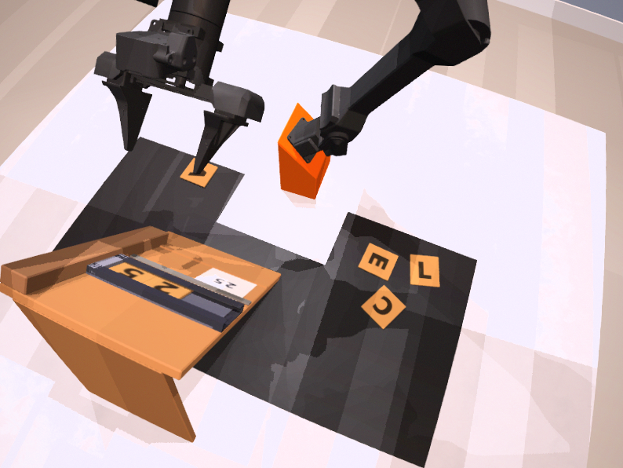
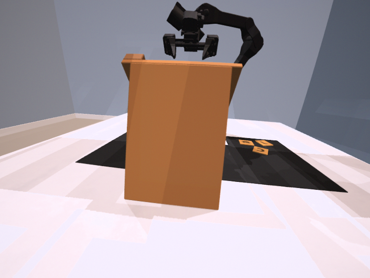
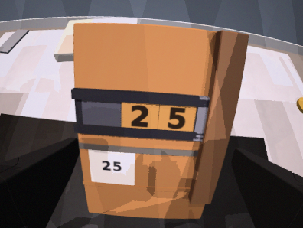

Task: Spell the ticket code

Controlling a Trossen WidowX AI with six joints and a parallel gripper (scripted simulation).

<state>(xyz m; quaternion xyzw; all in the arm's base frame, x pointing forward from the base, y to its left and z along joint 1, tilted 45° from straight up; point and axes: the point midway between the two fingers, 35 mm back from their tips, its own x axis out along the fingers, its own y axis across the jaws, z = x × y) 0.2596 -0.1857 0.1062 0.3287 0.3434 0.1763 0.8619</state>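
Note:
The ticket [image 1: 244, 287] [image 3: 128, 177] reads 25. The letter rail [image 1: 205, 317] [image 3: 141, 95] lies across the orange board [image 1: 125, 322] [image 3: 141, 57]. In the wrist view, tile 2 [image 1: 165, 287] [image 3: 134, 124] and tile 5 [image 1: 128, 272] [image 3: 165, 124] sit side by side in it, reading 25. Tile 5 is against the right end stop, and the channel to the left of tile 2 is empty. My gripper [image 1: 163, 161] [image 2: 188, 58] [image 3: 157, 152] is wide open and empty, raised behind the board, clear of both tiles.
Tiles E [image 1: 378, 251] [image 2: 241, 141], L [image 1: 418, 264] [image 2: 260, 142] and C [image 1: 383, 294] [image 2: 256, 149] lie on the black mat [image 1: 372, 393] [image 2: 313, 182]. Another tile [image 1: 203, 182] is partly hidden behind a finger. A raised bar [image 1: 75, 257] [image 3: 229, 80] edges the board.

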